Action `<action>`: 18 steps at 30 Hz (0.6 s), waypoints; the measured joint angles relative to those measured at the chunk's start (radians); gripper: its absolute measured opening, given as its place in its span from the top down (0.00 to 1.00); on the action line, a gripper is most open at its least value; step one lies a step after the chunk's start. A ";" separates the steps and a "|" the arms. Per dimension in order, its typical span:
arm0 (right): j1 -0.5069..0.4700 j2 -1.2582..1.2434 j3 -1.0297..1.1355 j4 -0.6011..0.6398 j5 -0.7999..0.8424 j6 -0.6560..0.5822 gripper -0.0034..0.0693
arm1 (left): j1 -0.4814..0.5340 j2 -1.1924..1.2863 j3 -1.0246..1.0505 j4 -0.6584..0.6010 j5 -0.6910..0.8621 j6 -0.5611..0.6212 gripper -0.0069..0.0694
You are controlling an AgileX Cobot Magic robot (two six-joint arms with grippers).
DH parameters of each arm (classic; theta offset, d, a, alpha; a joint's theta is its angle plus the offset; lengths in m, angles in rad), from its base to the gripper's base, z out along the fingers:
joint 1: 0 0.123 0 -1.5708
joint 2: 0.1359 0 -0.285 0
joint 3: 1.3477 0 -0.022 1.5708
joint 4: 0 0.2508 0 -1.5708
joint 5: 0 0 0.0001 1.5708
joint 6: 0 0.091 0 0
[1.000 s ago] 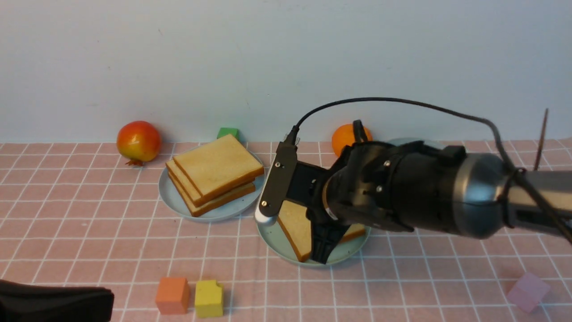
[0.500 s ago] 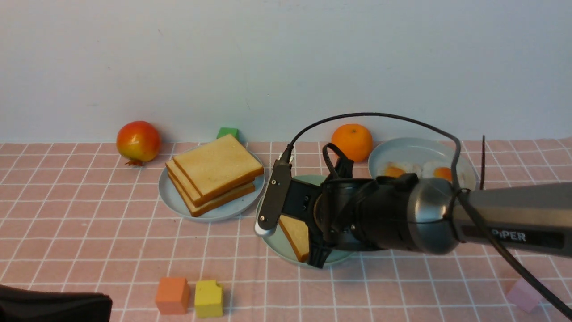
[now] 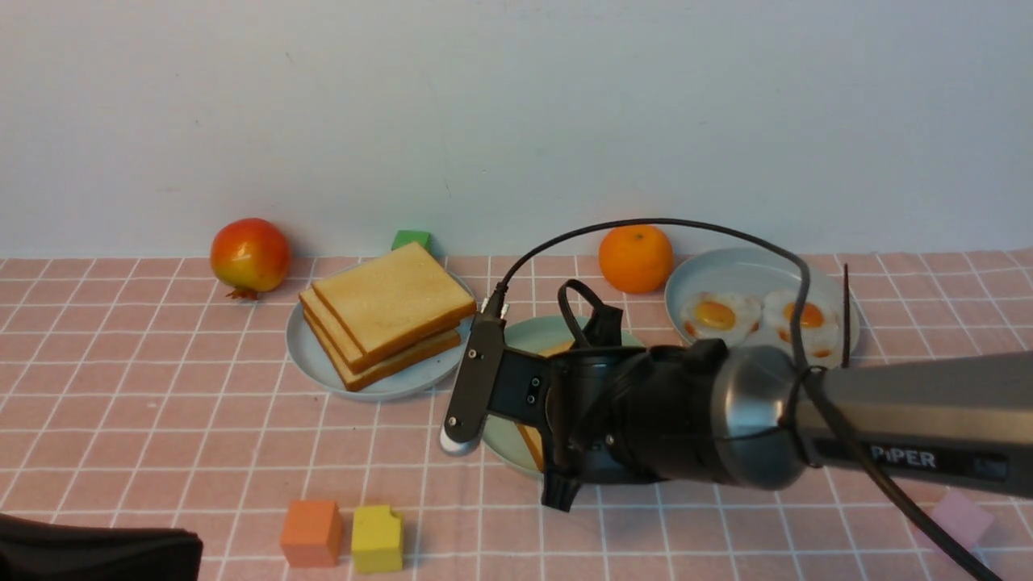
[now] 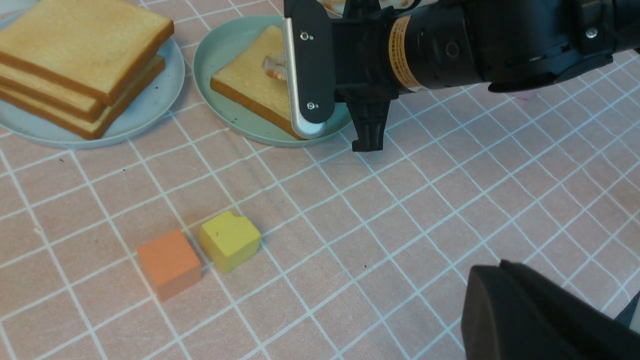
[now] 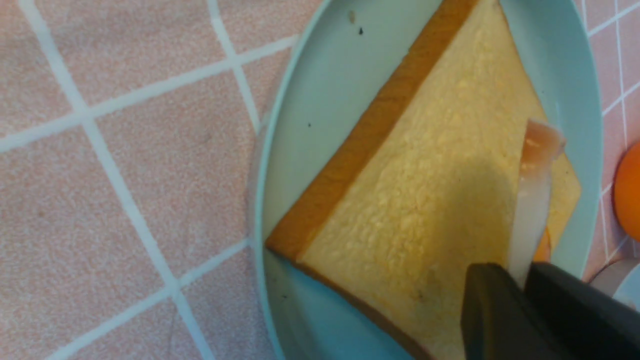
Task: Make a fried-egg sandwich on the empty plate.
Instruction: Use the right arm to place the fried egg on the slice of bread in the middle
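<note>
The mint-green plate (image 3: 516, 335) sits mid-table with one toast slice (image 3: 533, 442) lying flat on it. They also show in the left wrist view, plate (image 4: 225, 105) and toast (image 4: 245, 82), and in the right wrist view, plate (image 5: 300, 125) and toast (image 5: 425, 210). My right gripper (image 5: 522, 280) is shut on a fried egg (image 5: 532, 210), held edge-on just over the toast. The egg's rim (image 4: 272, 67) shows over the toast. In the front view my right wrist (image 3: 646, 411) hides the jaws. My left gripper (image 3: 97, 553) is shut and empty at the near left.
A pale plate (image 3: 323, 363) holds a stack of plain toast (image 3: 387, 311). A plate (image 3: 750, 266) at the right holds two fried eggs (image 3: 721, 313). An orange (image 3: 635, 258), a pomegranate (image 3: 250, 254) and orange (image 3: 311, 532), yellow (image 3: 377, 538), green and pink blocks lie around.
My right arm has come down and a little to the left over the mint-green plate, uncovering the plate with the two eggs. The left arm has not moved.
</note>
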 joint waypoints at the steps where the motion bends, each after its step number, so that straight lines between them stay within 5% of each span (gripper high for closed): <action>1: 0.000 0.000 0.000 0.000 0.000 0.000 0.75 | 0.000 0.000 0.000 0.000 0.000 0.000 0.89; 4: 0.000 0.000 0.000 0.001 0.000 0.000 0.65 | 0.000 0.000 0.000 0.000 0.000 0.000 0.89; 12: 0.009 -0.003 0.000 0.042 0.058 0.000 0.17 | 0.000 0.000 0.000 0.000 0.001 0.000 0.89; 18: 0.086 -0.123 0.000 0.137 0.161 -0.003 0.12 | 0.000 0.000 0.000 0.000 0.008 0.000 0.89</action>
